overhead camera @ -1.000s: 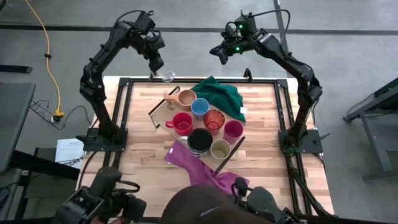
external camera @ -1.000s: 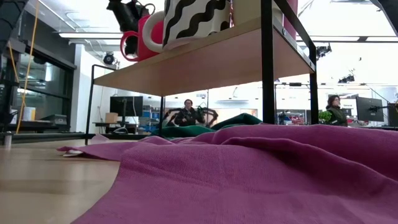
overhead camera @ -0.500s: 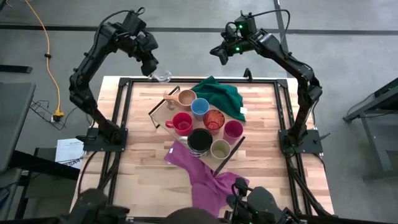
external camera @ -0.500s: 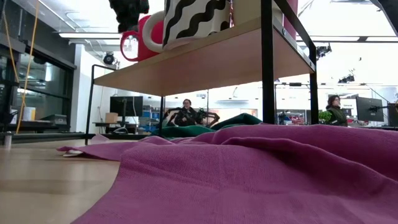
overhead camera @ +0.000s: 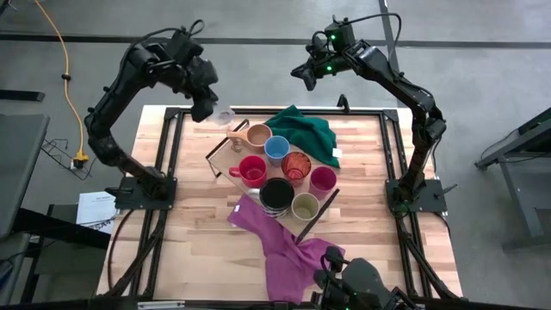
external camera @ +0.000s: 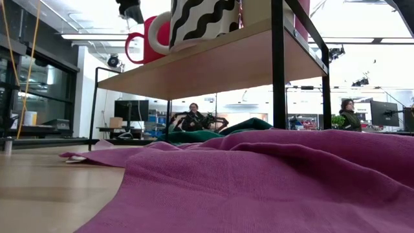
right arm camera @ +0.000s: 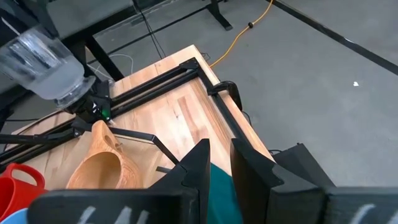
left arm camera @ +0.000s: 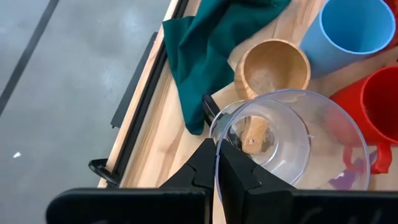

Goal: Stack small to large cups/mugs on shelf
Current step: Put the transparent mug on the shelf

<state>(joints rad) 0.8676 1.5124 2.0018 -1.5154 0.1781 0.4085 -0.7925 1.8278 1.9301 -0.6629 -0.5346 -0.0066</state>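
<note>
My left gripper point(overhead camera: 209, 109) is shut on the clear glass cup point(overhead camera: 225, 116), above the table's far left, just beyond the shelf's left end. The shelf point(overhead camera: 225, 155) is a light board with black frame ends. On it stand the tan point(overhead camera: 257, 135), blue point(overhead camera: 276, 149), red point(overhead camera: 251, 170), orange patterned point(overhead camera: 296, 165), magenta point(overhead camera: 323, 181), black point(overhead camera: 276, 195) and olive-beige point(overhead camera: 305, 207) cups. My right gripper point(overhead camera: 303, 76) is open and empty, high beyond the table's far edge. My left gripper pinches the glass cup's wall at the rim point(left arm camera: 217, 163) between its two fingers. One finger is inside the cup's mouth and one outside. The cup is lifted clear, tilted, with its mouth toward the gripper and its base point(left arm camera: 267, 134) away from it.
A green cloth point(overhead camera: 306, 133) lies at the shelf's far side, partly under it. A purple cloth point(overhead camera: 280, 243) lies from the shelf toward the near edge and fills the low view point(external camera: 272, 181). People sit in the room beyond.
My left gripper has come a little toward the table's near edge and the shelf, carrying the glass cup with it. In the low view it has gone up. My right gripper has kept still.
</note>
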